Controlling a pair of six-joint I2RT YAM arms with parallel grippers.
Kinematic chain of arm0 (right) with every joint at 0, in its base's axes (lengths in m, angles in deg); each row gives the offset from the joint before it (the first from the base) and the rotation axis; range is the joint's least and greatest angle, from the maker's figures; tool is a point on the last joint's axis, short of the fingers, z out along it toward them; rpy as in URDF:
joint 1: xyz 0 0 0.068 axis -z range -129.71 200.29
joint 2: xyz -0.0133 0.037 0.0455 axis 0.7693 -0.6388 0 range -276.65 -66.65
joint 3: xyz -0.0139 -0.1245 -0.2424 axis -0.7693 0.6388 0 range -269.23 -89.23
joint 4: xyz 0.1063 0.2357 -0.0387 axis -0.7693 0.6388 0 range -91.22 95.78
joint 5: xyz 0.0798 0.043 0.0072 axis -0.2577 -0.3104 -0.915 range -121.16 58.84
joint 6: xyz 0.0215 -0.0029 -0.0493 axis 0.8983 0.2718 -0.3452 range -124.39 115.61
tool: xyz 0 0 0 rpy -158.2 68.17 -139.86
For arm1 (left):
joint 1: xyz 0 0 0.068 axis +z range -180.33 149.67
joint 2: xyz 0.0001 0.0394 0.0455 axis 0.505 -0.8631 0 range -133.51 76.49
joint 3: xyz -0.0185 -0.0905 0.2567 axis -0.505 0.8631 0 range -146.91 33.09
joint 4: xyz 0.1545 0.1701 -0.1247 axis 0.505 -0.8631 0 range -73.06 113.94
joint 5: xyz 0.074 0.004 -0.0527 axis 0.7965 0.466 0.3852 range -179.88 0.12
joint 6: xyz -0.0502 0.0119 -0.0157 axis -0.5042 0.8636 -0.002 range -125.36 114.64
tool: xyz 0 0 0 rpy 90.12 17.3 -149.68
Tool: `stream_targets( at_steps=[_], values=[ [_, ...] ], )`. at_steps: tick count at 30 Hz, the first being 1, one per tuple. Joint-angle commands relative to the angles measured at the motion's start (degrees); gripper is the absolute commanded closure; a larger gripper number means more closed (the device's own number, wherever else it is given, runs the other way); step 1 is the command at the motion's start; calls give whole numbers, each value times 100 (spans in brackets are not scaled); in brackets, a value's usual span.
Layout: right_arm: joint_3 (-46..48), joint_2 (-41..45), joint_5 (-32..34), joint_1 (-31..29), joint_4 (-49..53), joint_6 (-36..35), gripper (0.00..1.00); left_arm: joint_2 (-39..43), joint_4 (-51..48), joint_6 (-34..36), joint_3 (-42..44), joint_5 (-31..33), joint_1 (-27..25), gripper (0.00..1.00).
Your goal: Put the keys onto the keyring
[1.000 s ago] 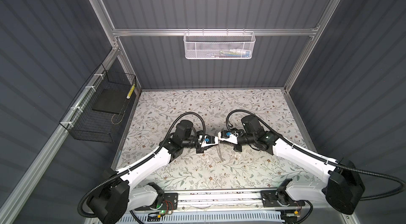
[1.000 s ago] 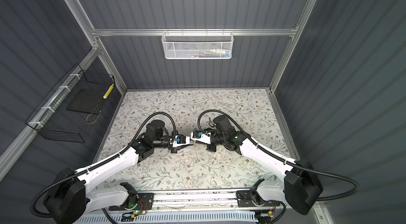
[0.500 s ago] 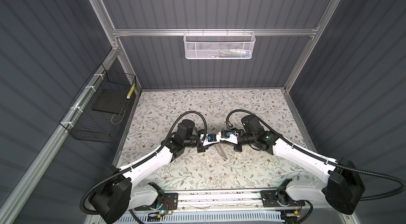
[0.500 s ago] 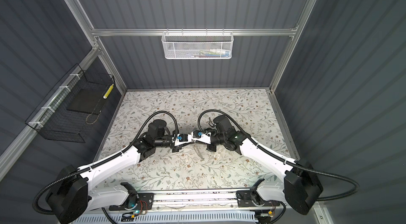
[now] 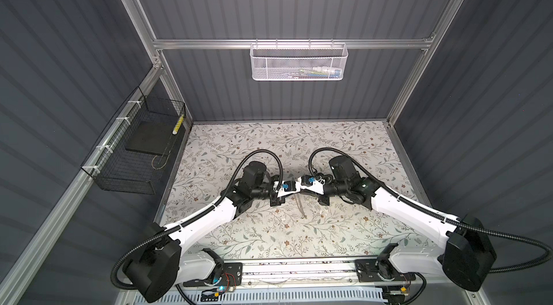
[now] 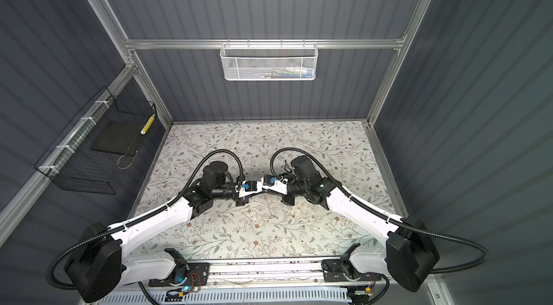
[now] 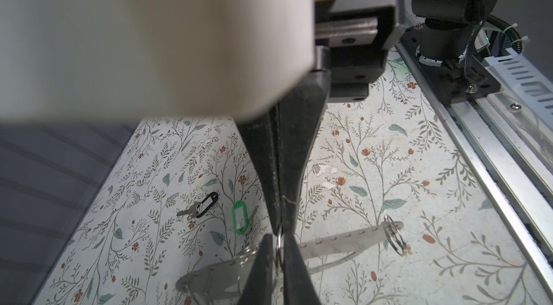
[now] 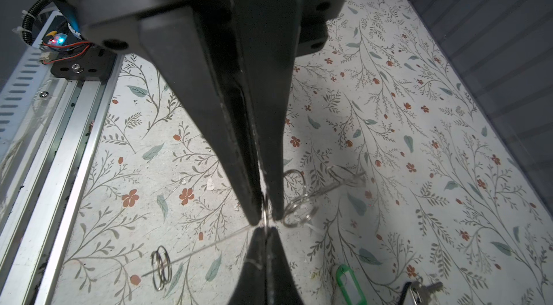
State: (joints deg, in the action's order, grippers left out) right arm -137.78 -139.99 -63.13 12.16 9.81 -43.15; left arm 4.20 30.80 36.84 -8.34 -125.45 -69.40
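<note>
Both grippers meet tip to tip above the middle of the floral mat (image 5: 269, 234). A thin metal ring (image 7: 279, 243) hangs edge-on between them. My left gripper (image 7: 278, 239) is shut on one side of this ring and my right gripper (image 8: 265, 230) is shut on the opposite side. On the mat below lies a key with a green tag (image 7: 240, 217), apart from both grippers. Another key lies beside it, joined to a black tag (image 7: 206, 202). In both top views the ring is too small to make out between the left gripper (image 5: 294, 190) and the right gripper (image 5: 300, 186).
A clear plastic strip (image 7: 344, 239) hangs in the air under the grippers, carrying spare metal rings (image 7: 395, 236). The arms' base rail (image 7: 484, 151) runs along the front edge. A white mesh basket (image 5: 299, 61) hangs on the back wall. A black wire basket (image 5: 137, 151) hangs on the left wall.
My left gripper has narrowed its jaws onto the ring. The right arm has stayed put.
</note>
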Motion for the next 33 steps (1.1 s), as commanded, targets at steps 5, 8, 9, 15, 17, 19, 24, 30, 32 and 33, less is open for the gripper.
stream_targets(
  at_steps=[5, 8, 9, 15, 17, 19, 24, 30, 32, 33],
  values=[
    [-120, 30, -325, 33, -206, 211, 100, 38, 123, -76, -16, 190, -57, 88],
    [-110, 22, -375, 67, -215, 260, 100, 66, 122, -43, -3, 247, -57, 86],
    [-112, 19, -393, 74, -215, 273, 100, 61, 123, -33, -4, 277, -57, 86],
    [-110, -15, -467, 97, -200, 299, 100, 158, 240, -18, 65, 432, -57, 82],
    [-111, -22, -468, 100, -206, 299, 100, 172, 229, -21, 65, 443, -57, 86],
    [-120, -25, -483, 100, -226, 299, 100, 147, 212, -16, 64, 434, -56, 88],
    [-115, 8, -473, 104, -246, 282, 100, 114, 167, -18, 27, 409, -56, 90],
    [-35, 65, -443, 104, -372, 286, 98, 100, 220, -177, 16, 377, -57, 100],
    [65, 156, -355, 103, -432, 254, 91, 134, 398, -391, 62, 354, -49, 100],
    [143, 237, -282, 104, -471, 217, 87, 158, 514, -494, 98, 327, -48, 100]
  ],
)
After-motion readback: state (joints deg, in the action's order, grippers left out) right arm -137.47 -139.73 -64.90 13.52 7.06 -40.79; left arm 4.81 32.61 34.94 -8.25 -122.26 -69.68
